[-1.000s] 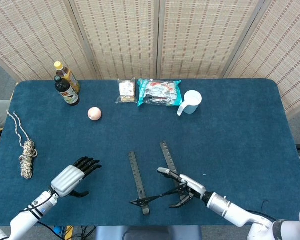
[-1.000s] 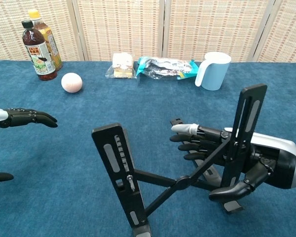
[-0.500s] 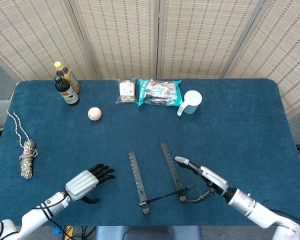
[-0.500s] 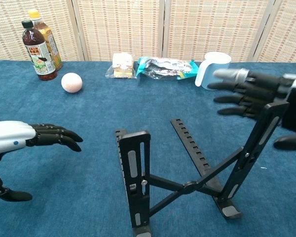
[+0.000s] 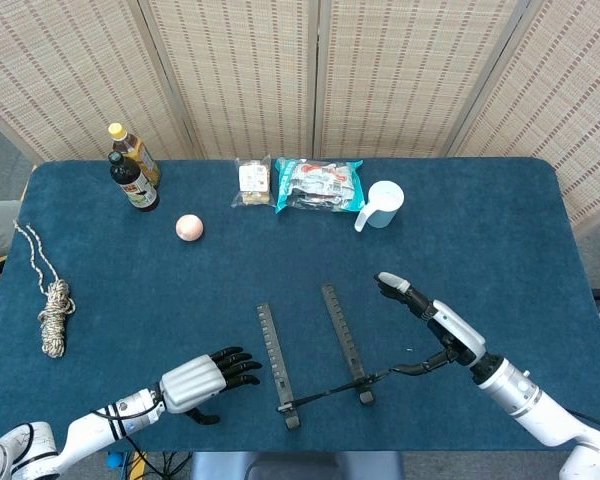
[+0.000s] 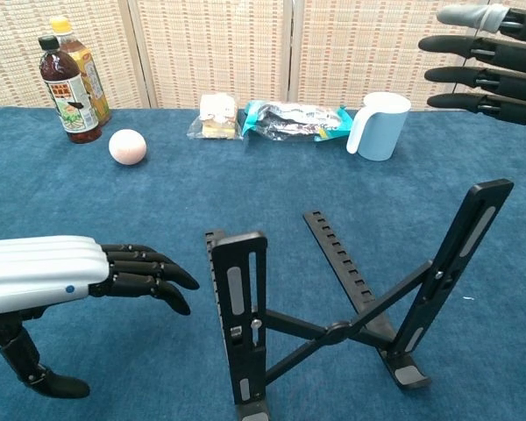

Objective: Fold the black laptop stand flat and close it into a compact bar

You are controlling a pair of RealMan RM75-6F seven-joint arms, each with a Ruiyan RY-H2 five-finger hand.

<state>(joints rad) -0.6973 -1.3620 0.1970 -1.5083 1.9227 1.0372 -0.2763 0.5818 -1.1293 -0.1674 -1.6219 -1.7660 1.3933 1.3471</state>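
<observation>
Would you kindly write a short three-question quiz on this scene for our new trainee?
1. True or false: the stand is already folded flat.
2. Which hand is nearer the stand's left arm: the left hand or the right hand?
3. Multiple choice: what lies between the bottles and the snack packets? A) rope B) ball C) mug

Key
1. False: the stand is spread open, its arms raised off the table.
2. The left hand; neither hand touches the stand.
3. B, the ball. The rope lies at the table's left edge, the mug beyond the packets.
</observation>
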